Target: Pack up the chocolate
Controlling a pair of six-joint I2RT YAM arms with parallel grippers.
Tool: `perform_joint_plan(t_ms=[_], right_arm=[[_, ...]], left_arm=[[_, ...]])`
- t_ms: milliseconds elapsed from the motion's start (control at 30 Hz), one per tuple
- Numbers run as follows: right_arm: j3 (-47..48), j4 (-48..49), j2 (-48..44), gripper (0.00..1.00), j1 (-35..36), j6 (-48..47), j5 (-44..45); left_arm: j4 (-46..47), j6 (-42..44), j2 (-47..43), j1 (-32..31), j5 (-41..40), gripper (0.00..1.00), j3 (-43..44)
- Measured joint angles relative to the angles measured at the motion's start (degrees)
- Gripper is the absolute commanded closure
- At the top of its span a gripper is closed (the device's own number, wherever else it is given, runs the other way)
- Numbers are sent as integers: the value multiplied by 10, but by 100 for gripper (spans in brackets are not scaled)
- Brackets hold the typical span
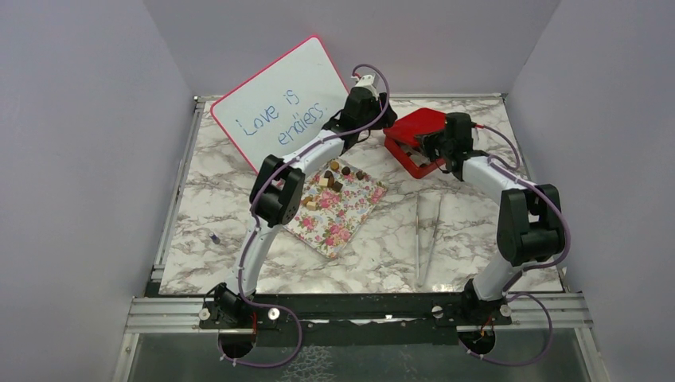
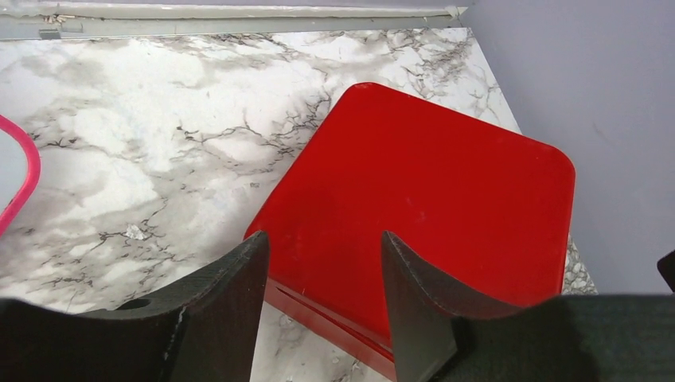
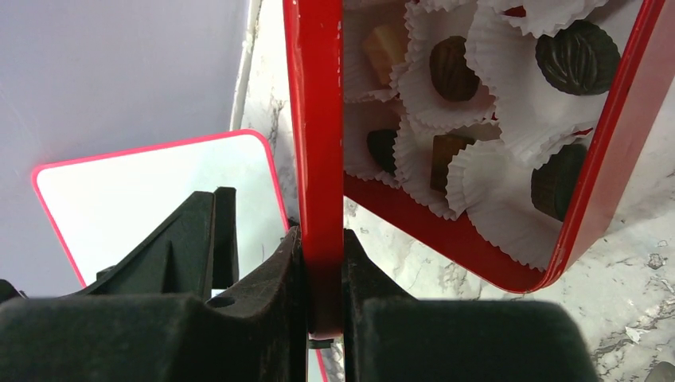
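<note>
From above first. Plenty of chocolate (image 1: 333, 179) out on the floral tray (image 1: 338, 227), near the right pincer (image 1: 430, 150) on its left and nearer the arm bases. Brown and tan pieces, loosely clustered at the tray's far end. Red box (image 1: 410, 131) right at both pincers, left pincer (image 1: 384, 119) reaching in from the opposite side.

Over to the left wrist. Left pincer (image 2: 325, 243) spread wide, gripping nothing, hovering just over the lid (image 2: 430, 191). Smooth red outer face directly ahead of the fingers, marble beyond. No chocolate in sight here.

Now the right wrist. Right pincer (image 3: 322, 239) clamped tight on a thin red edge — the lid's, by the look of it — with a pad pressed to either side. Just past the fingertips and off to the right, inside the box: chocolate (image 3: 450, 68) nested in white paper cups (image 3: 493, 199), dark rounds plus a couple of tan cubes. Some cups looking bare, though hard to be sure from this angle.

Judging progress — partway, no more. A handful packed and a good batch waiting on the tray. Box half covered by its lid, closing probably the last step.
</note>
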Motion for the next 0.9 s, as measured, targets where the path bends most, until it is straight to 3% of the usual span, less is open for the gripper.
perform_joint_plan(t_ms=[367,600,900], right_arm=[[-47,23,-26,85,0,32,2],[-51,14,-29,66,0,47,4],[-64,-66,-35,59,0,64,4]], left_arm=[[30,2,30,0,6,52,1],[45,3,41,0,9,53,1],[53,7,48,-2,16,55,1]])
